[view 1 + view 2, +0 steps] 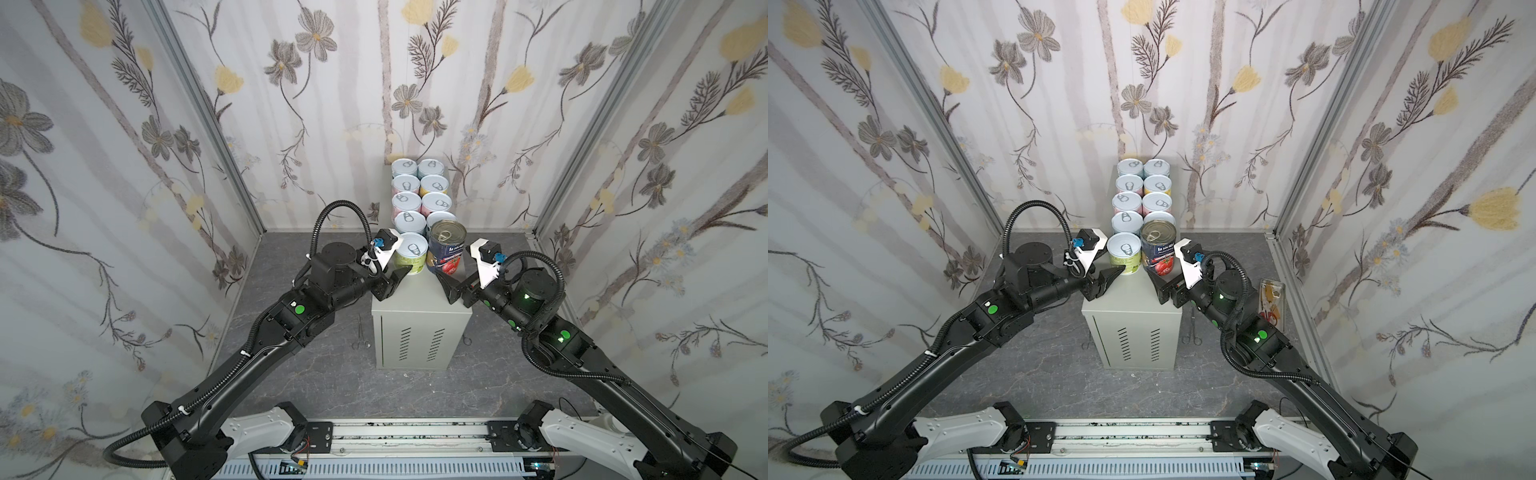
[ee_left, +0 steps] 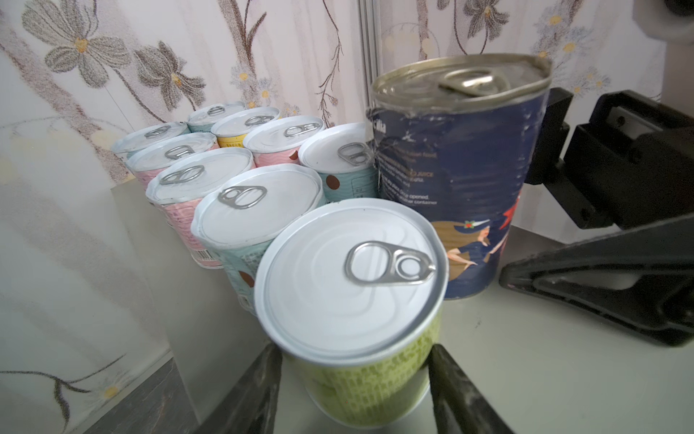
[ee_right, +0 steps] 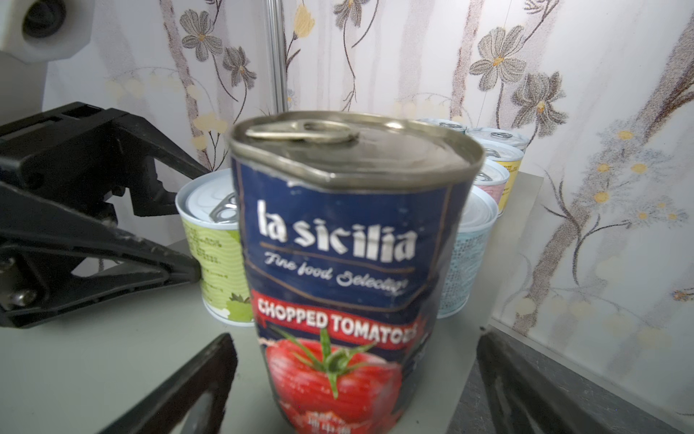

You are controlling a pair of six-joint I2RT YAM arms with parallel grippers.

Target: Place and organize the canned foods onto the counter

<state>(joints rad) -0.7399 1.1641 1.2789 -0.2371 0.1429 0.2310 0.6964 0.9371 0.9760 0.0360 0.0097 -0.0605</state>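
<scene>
On the worktop [image 1: 424, 293], two rows. Front: one green can [image 2: 356, 300], left gripper [image 2: 355, 349] close around its base, grip cannot be told; one tomato can [image 3: 338, 263], right gripper [image 3: 356, 338] spread wide, empty. Behind: eight short pastel cans [image 2: 259, 203], four per row. Total ten, all sealed.

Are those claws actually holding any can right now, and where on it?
The left gripper pinches the green can low on its sides, as it stands on the counter. The right gripper is open around the tomato can, holding nothing.
</scene>
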